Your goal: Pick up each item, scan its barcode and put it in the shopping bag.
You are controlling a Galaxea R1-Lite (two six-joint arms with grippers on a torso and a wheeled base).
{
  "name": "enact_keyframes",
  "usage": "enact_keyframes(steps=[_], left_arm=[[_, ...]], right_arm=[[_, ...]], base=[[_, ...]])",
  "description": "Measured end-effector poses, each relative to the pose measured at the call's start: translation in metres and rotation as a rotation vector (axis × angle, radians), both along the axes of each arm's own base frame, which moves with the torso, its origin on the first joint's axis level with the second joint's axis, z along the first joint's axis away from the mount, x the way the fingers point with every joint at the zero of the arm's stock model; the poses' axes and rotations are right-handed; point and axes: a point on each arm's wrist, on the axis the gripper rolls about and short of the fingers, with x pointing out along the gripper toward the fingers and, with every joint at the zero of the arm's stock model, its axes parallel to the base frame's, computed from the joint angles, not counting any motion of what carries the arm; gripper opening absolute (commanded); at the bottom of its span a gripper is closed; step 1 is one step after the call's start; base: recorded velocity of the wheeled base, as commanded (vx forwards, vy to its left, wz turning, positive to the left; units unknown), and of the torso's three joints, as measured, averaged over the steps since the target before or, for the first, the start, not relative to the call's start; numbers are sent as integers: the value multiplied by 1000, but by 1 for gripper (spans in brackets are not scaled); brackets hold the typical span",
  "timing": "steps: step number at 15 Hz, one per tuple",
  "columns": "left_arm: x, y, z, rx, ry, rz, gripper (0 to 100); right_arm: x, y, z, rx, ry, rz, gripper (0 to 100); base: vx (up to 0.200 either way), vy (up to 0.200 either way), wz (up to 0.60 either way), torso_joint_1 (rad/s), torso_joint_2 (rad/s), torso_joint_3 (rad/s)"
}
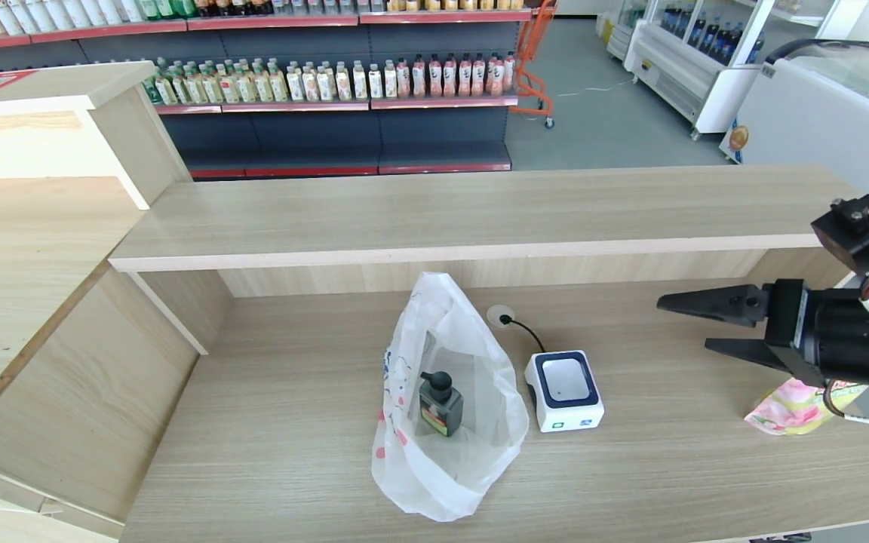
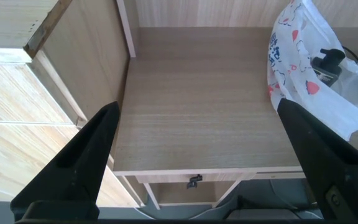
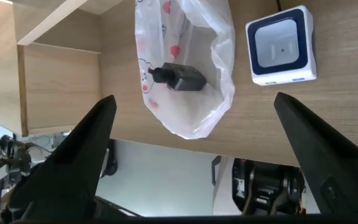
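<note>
A white plastic shopping bag (image 1: pixel 446 407) lies open in the middle of the wooden counter, with a dark pump bottle (image 1: pixel 440 404) inside it. Just right of the bag sits the white barcode scanner (image 1: pixel 563 391) with a dark-framed window on top. A pink and green packet (image 1: pixel 793 408) lies at the counter's right edge, partly hidden by my right arm. My right gripper (image 1: pixel 683 324) hangs open and empty above the counter, right of the scanner. The bag (image 3: pixel 185 68), bottle (image 3: pixel 180 76) and scanner (image 3: pixel 282 46) lie left of its fingers. My left gripper (image 2: pixel 197 155) is open and empty in front of the counter's left part.
A raised wooden ledge (image 1: pixel 480 219) runs behind the counter, and a side wall (image 1: pixel 80 377) closes its left end. The scanner's cable (image 1: pixel 521 328) runs to a hole at the back. Shelves of bottles (image 1: pixel 329 79) and freezers (image 1: pixel 819 105) stand in the room beyond.
</note>
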Motion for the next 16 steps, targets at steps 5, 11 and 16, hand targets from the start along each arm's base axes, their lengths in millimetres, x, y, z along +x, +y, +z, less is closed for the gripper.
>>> enact_keyframes(steps=[5, 11, 16], left_arm=[[0, 0, 0, -1, 0, 0, 100], [0, 0, 0, -5, 0, 3, 100], [0, 0, 0, -22, -1, 10, 100]], right_arm=[[-6, -7, 3, 12, -12, -34, 100], [-6, -18, 1, 59, 43, -137, 100], [-10, -25, 0, 74, 77, -181, 100]], base=[[0, -80, 0, 0, 2, 1], [0, -200, 0, 6, 6, 2], [-120, -200, 0, 2, 5, 3]])
